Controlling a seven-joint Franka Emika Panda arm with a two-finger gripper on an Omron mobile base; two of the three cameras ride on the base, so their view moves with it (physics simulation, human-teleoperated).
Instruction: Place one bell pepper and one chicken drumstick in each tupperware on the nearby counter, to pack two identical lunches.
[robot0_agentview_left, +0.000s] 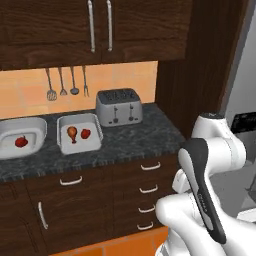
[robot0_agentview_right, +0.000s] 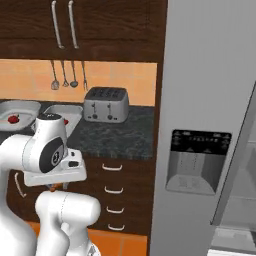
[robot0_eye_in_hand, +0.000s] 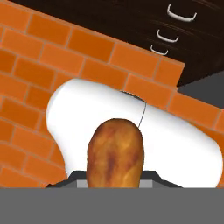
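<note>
A chicken drumstick (robot0_eye_in_hand: 116, 156) fills the lower middle of the hand view, meaty end up, with my gripper (robot0_agentview_right: 55, 186) shut on it low in front of the drawers; the fingers show on either side of the meat. On the counter (robot0_agentview_left: 135, 140) stand two tupperware. The rectangular tray (robot0_agentview_left: 79, 145) holds a second drumstick (robot0_agentview_left: 72, 133) and a red bell pepper (robot0_agentview_left: 85, 133). The rounder tub (robot0_agentview_left: 20, 131) to its left holds one bell pepper (robot0_agentview_left: 21, 141). The tub (robot0_agentview_right: 20, 107) and the tray (robot0_agentview_right: 70, 111) also sit behind my arm in the right base view.
A silver four-slot toaster (robot0_agentview_left: 118, 106) stands right of the tray. Utensils (robot0_agentview_left: 67, 82) hang on the wall above. Drawers with silver handles (robot0_agentview_left: 150, 166) run under the counter. A tall grey fridge (robot0_agentview_right: 210, 125) closes the right side. Orange brick floor (robot0_eye_in_hand: 52, 57) lies below the hand.
</note>
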